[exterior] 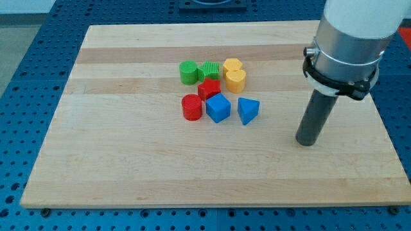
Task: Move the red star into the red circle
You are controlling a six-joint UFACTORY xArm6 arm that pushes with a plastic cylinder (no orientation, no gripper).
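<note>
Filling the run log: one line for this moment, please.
my tip: right of blocks, touching none | red star: against red circle

Board: pale wooden board (pixel 128 167) with lengthwise grain stripes, filling most of the view.
Surround: blue perforated metal surface (pixel 26 77) showing from 7 to 11 o'clock and along 6 o'clock.
Light: even, soft, faint shadows.

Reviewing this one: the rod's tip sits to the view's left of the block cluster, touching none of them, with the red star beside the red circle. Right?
Not quite: in the camera view my tip sits to the view's right of the cluster, not its left. The rest holds: it touches no block, and the red star is beside the red circle.
</note>
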